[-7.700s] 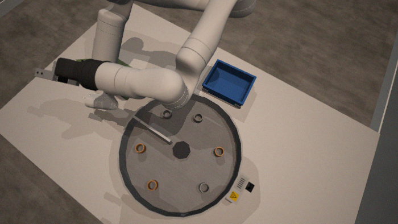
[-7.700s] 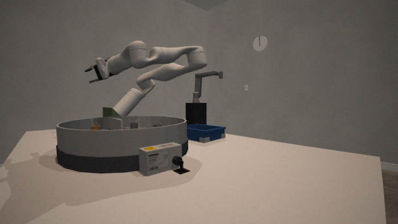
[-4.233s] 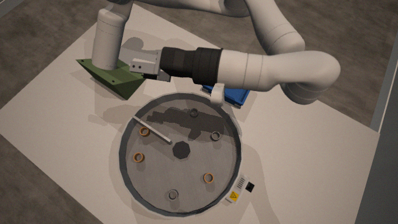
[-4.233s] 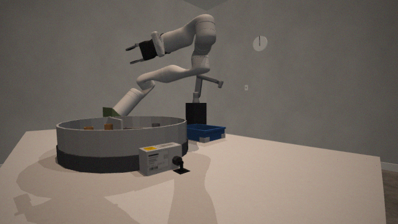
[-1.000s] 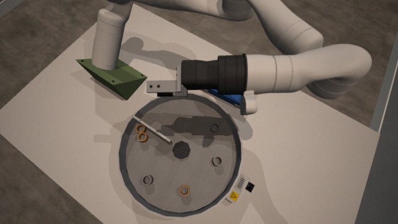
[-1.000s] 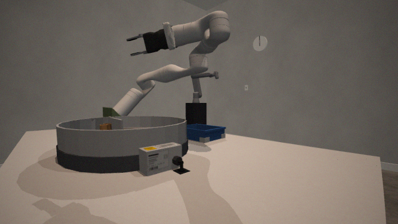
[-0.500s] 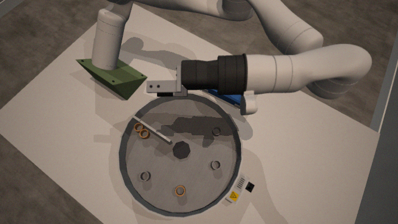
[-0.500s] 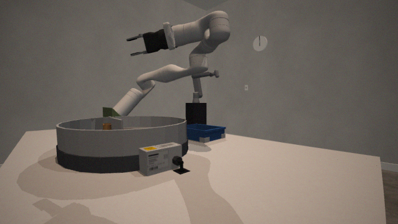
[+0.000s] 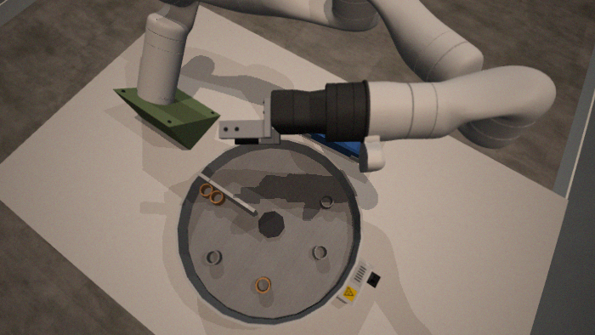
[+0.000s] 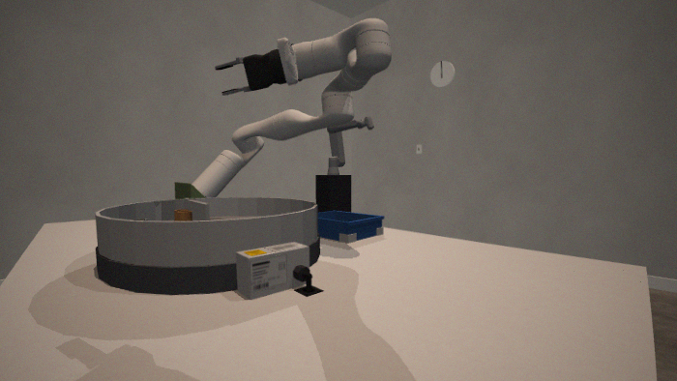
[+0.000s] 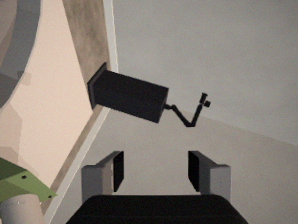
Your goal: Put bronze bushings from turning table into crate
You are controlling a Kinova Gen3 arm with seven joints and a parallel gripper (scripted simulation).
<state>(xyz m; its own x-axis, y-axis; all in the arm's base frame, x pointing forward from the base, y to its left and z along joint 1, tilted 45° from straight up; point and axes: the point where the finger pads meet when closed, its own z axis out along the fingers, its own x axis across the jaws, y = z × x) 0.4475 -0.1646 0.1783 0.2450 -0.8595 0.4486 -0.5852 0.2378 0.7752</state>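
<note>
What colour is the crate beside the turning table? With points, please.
The crate (image 9: 340, 144) (image 10: 350, 227) is plain blue; the exterior view shows it best.

Two bronze bushings (image 9: 217, 203) (image 10: 183, 216), formerly apart, now together beside the pale bar (image 9: 227, 194) (image 10: 199, 205); the third (image 9: 263, 292) elsewhere on the turning table (image 9: 183, 238) (image 10: 203, 242).
</note>
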